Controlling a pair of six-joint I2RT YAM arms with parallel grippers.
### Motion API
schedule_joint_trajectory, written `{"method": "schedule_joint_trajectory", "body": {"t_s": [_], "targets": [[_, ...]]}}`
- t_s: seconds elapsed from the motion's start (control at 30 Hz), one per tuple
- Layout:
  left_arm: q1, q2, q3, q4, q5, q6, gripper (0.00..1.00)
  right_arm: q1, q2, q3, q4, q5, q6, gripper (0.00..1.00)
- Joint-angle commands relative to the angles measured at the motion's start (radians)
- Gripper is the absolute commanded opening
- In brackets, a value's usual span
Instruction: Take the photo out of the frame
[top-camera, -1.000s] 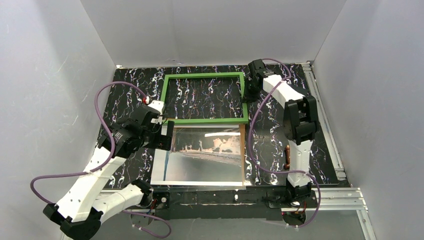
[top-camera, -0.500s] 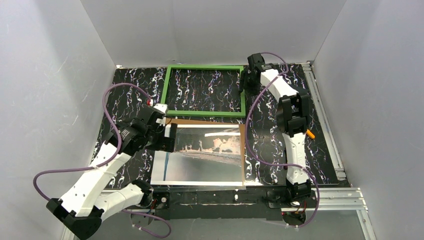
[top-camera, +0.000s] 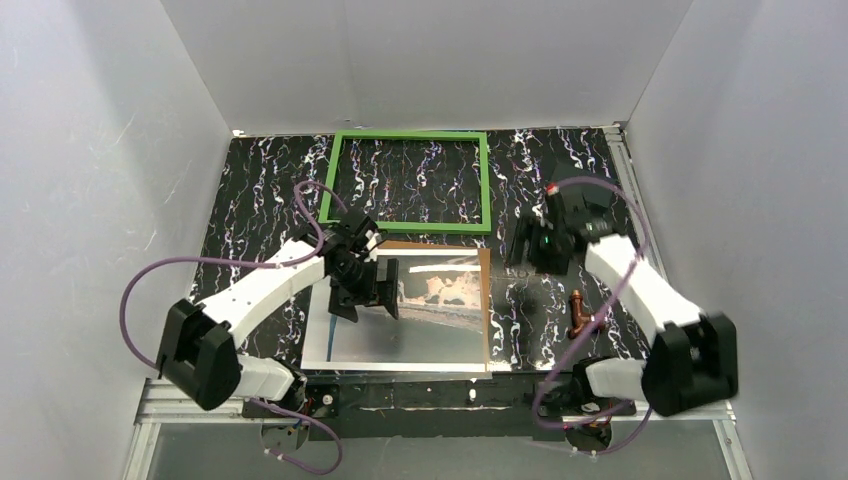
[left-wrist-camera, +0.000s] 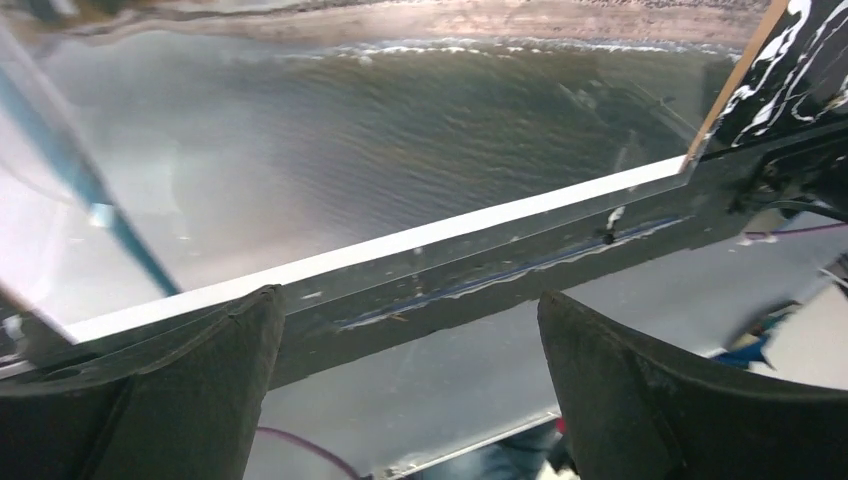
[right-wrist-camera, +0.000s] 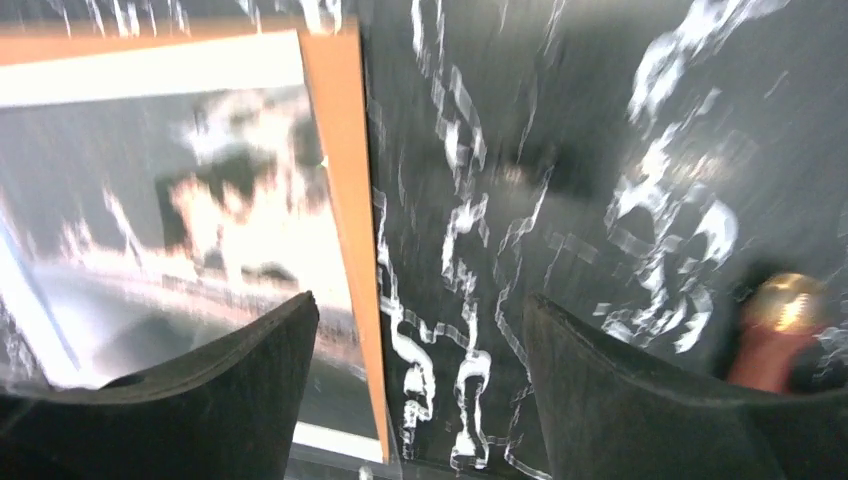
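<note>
Photo (top-camera: 430, 320) lies flat on brown backing panel (top-camera: 487, 300) at desk's (top-camera: 260, 190) near edge, w/ panel showing as thin strip along top & right sides. Green frame (top-camera: 486, 180) lies just beyond, apart from photo, desk pattern visible thru its opening. Left hand (top-camera: 366, 297) is over photo's left half, fingers wide, holding nothing. Right hand (top-camera: 524, 245) hangs over bare desk just right of panel, also wide, nothing betw fingers. Small copper-coloured item (top-camera: 577, 312) lies nr right arm.

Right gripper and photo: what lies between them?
In the top view, only bare black table and the brown edge of the backing board lie between the right gripper and the photo.
</note>
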Motion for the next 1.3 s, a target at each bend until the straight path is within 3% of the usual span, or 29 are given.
{"method": "schedule_joint_trajectory", "body": {"t_s": [0.0, 0.2, 0.33, 0.43, 0.73, 0.87, 1.27], "targets": [[-0.005, 0.084, -0.046, 0.033, 0.173, -0.093, 0.98, 0.036, -0.265, -0.364, 0.23, -0.293, 0.157, 0.81], [-0.015, 0.196, -0.009, 0.093, 0.221, -0.113, 0.98, 0.161, -0.659, -0.661, 0.3, -0.321, 0.39, 0.8], [-0.025, 0.286, 0.032, 0.145, 0.26, -0.128, 0.98, 0.169, -0.781, -0.867, 0.481, -0.398, 0.53, 0.81], [-0.032, 0.361, 0.069, 0.154, 0.28, -0.115, 0.98, 0.2, -0.78, -0.931, 0.503, -0.381, 0.558, 0.78], [-0.029, 0.416, 0.058, 0.17, 0.244, -0.076, 0.98, 0.275, -0.811, -0.942, 0.353, -0.33, 0.576, 0.58], [-0.023, 0.446, 0.086, 0.116, 0.194, -0.05, 0.98, 0.276, -0.849, -0.928, 0.314, -0.348, 0.572, 0.58], [-0.021, 0.491, 0.09, 0.117, 0.204, -0.055, 0.98, 0.33, -0.71, -0.904, 0.417, -0.455, 0.549, 0.63]]}}
